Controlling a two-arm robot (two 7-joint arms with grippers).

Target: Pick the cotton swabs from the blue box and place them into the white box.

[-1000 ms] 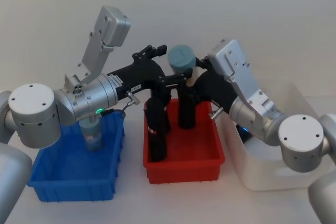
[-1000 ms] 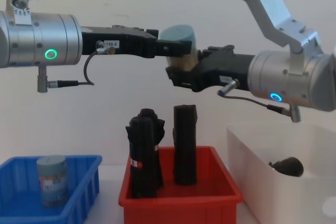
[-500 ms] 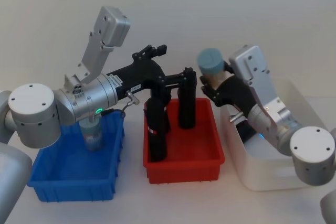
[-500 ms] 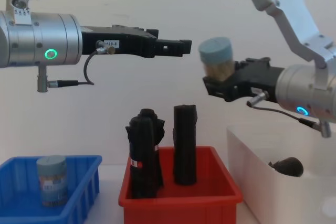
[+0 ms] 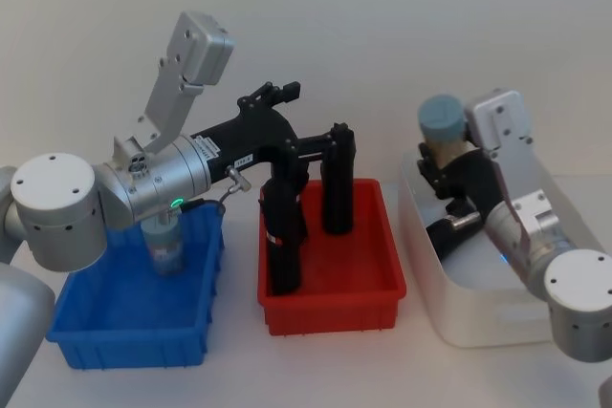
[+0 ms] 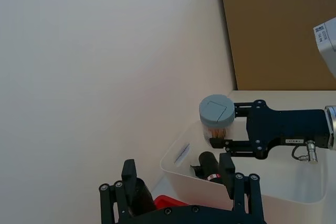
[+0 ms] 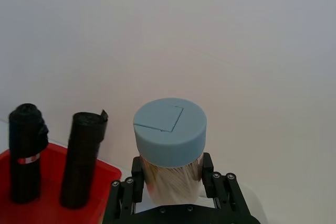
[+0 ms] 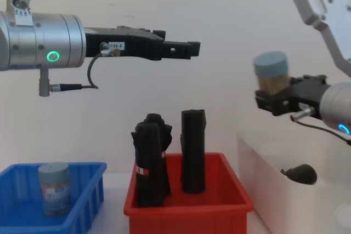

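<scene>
just pale tabletop [image 5: 229,370]; plain wall [image 5: 382,16]

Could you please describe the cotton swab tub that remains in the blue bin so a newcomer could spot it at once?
Start at the bright blue ribbed plastic bin, leftmost of three. Inside stands one small round clear tub with a grey-blue lid, upright near the back wall. Its twin is held over the white tub by the right claw; the red bin's items are tall black rolls.

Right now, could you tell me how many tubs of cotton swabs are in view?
2: one tub held by the right gripper above the white box, one standing in the blue box. Others may be hidden.
</scene>
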